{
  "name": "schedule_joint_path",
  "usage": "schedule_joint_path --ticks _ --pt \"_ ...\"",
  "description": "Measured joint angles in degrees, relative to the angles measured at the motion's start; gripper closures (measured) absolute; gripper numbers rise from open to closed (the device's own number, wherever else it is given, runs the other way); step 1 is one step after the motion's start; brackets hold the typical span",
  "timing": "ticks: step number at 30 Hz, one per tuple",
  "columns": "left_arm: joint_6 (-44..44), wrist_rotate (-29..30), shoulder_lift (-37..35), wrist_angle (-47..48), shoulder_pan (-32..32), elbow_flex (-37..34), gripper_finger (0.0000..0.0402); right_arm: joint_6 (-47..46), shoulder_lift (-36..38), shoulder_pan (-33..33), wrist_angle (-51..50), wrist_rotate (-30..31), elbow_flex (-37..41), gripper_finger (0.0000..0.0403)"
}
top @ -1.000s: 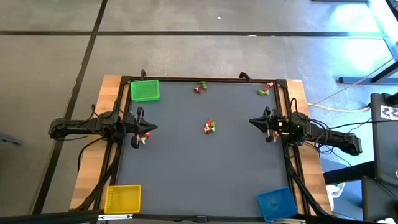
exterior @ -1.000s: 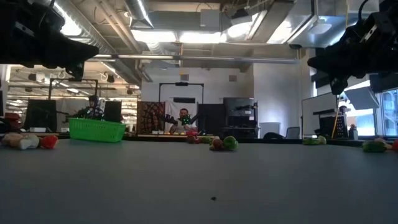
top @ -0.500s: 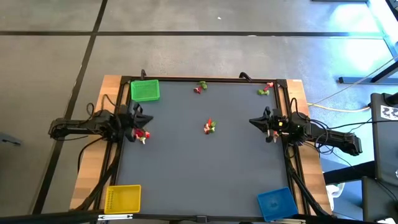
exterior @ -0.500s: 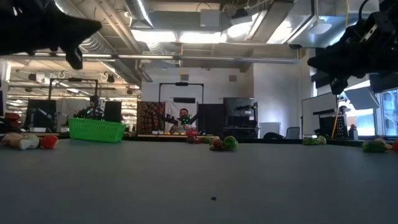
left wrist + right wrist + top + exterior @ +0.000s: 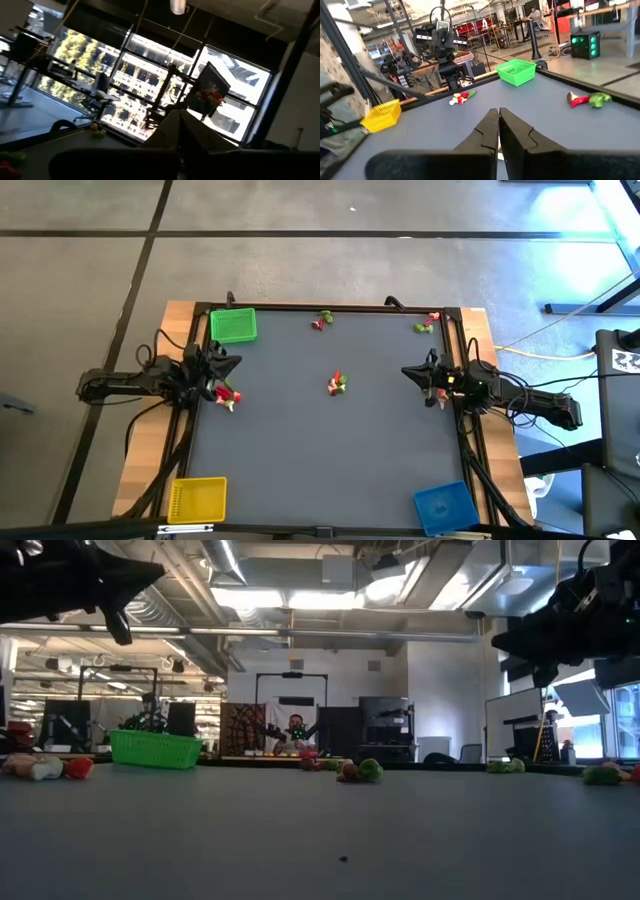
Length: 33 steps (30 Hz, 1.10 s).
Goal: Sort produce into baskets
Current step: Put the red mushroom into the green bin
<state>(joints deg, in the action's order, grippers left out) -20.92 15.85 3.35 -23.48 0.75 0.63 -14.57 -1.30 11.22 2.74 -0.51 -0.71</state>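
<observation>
Small red, green and pale produce pieces lie on the dark table in little heaps: by the left edge, at the centre, at the far edge and at the far right corner. The green basket stands at the far left corner, the yellow basket at the near left, the blue basket at the near right. My left gripper is shut and empty, raised above the left edge, just far of the left heap. My right gripper is shut and empty above the right edge.
The table has a raised dark frame with wooden strips along both sides. In the right wrist view the green basket, the yellow basket, the left heap and the far-edge heap show across open table.
My left gripper has drawn back toward the table's left edge and swung toward the far edge and the green basket, rising and tipping upward, and now stands off the left heap. Its fingers stay shut.
</observation>
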Motion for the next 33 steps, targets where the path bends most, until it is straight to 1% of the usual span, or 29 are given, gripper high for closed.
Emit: schedule_joint_path --ticks 2,4,7,10,14,19,22,24,29,33 --pt "0.12 2.82 2.46 0.25 0.01 0.77 0.0400 2.37 0.00 0.00 0.02 -0.01 0.00 0.0386" --pt "0.08 4.31 6.09 0.13 0.02 2.20 0.0400 4.41 0.00 0.01 0.03 -0.02 0.00 0.0386" --pt "0.24 6.81 13.42 0.92 0.02 5.80 0.0400 5.97 0.00 0.02 0.15 -0.02 0.00 0.0386" --pt "2.71 7.80 21.47 3.00 0.05 11.19 0.0401 6.08 0.00 0.04 0.15 -0.02 0.00 0.0386" --pt "6.04 8.01 30.45 10.97 0.11 20.08 0.0401 6.08 0.00 0.04 0.15 -0.04 0.00 0.0386" --pt "6.34 8.00 38.85 23.68 -0.10 30.67 0.0401 6.10 0.00 0.04 0.14 -0.04 0.00 0.0386" --pt "6.33 7.94 42.44 30.78 -0.82 35.26 0.0401 6.10 0.00 0.04 0.15 -0.04 0.00 0.0386" --pt "6.32 7.85 44.15 34.42 -1.46 37.13 0.0401 6.10 0.00 0.04 0.15 0.01 0.00 0.0386" --pt "3.08 7.41 46.24 42.35 -3.23 38.32 0.0401 5.89 0.00 0.04 0.15 2.46 0.00 0.0386" --pt "-0.21 6.78 46.76 47.85 -4.10 38.28 0.0401 5.83 0.00 0.04 0.14 2.72 0.00 0.0386"
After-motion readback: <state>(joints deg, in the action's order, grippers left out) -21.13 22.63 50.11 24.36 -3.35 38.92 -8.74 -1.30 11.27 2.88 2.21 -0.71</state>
